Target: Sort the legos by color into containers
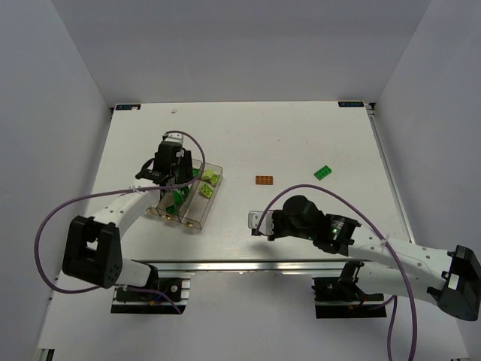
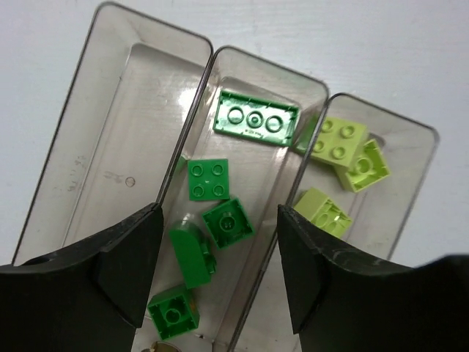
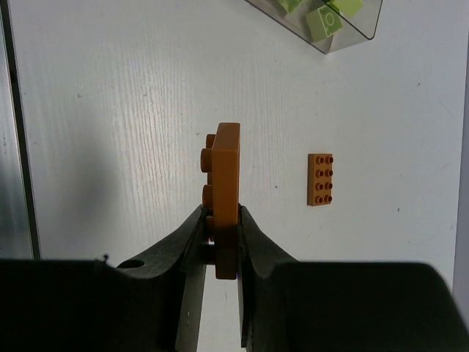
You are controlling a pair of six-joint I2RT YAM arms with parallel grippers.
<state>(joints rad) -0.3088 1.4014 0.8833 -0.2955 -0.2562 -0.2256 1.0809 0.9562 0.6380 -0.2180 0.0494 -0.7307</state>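
My left gripper point(image 2: 220, 271) hangs open over the middle bin of the clear containers point(image 2: 192, 117), nothing between its fingers. Several dark green legos point(image 2: 228, 222) lie in that bin; lime legos point(image 2: 341, 139) lie in the bin to its right, and the left bin point(image 2: 88, 169) holds none. In the top view the containers point(image 1: 197, 219) sit at the left with the left gripper point(image 1: 174, 180) above them. My right gripper point(image 3: 223, 220) is shut on an orange lego point(image 3: 226, 169), held on edge above the table. A second orange lego point(image 3: 320, 179) point(image 1: 264, 180) lies flat on the table.
A dark green lego point(image 1: 324, 172) lies alone on the white table at the right. The right gripper point(image 1: 255, 222) hovers near the table's front middle. A corner of the containers point(image 3: 366, 26) shows at the top of the right wrist view. Grey walls enclose the table.
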